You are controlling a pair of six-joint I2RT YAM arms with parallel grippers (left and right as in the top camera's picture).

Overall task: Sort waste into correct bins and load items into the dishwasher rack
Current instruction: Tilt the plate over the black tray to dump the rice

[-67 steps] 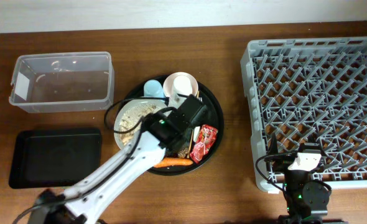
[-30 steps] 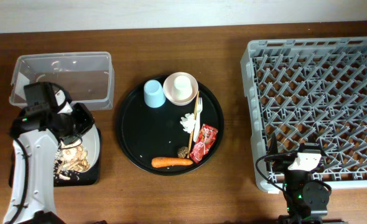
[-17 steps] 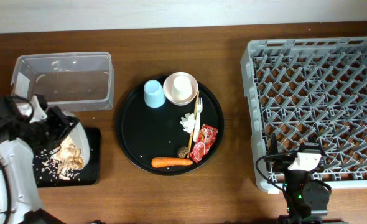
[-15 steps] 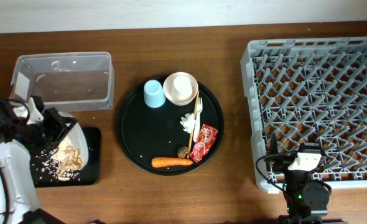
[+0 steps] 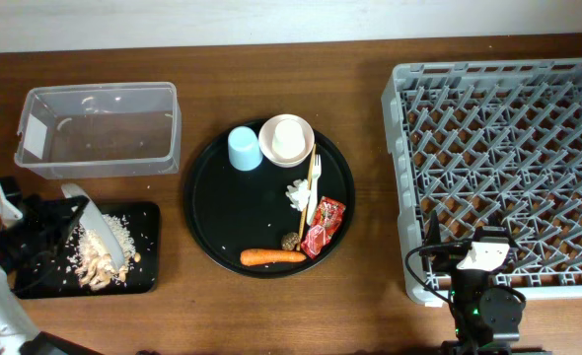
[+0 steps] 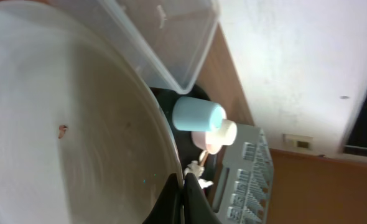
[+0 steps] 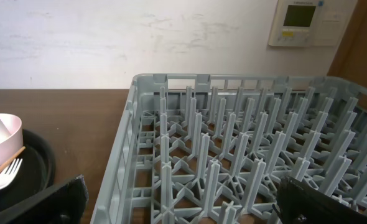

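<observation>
Pale grey plate [image 5: 99, 232], held on edge and steeply tilted over the shallow black tray [image 5: 148, 278] at the front-left corner of the desk [image 5: 370, 54]. The left gripper [image 5: 69, 215] is clamped on the plate's rim, and in the left wrist view the plate's face carries only a small speck. Beige rice-like scraps [image 5: 99, 258] lie heaped and scattered in the black tray beneath the plate. Behind that tray, toward the back-left corner, stands the clear tub [image 5: 99, 128]. At the desk's middle sits the round black tray [image 5: 227, 212] — at its back the light blue cup [image 5: 242, 148] just beside the pink bowl [image 5: 267, 150], with the small white cup [image 5: 289, 133] nested in the bowl. The chopsticks [image 5: 304, 219], white utensil [image 7: 2, 182] and crumpled napkin [image 5: 296, 195] lie right of centre, while the red wrapper [image 5: 323, 227], brown lump [image 5: 290, 240] and carrot [image 5: 271, 257] are toward its front. The dishwasher rack [image 5: 503, 177] fills the desk's right side. The right gripper [image 7: 180, 186] sits at the rack's front edge — jaws spread wide.
</observation>
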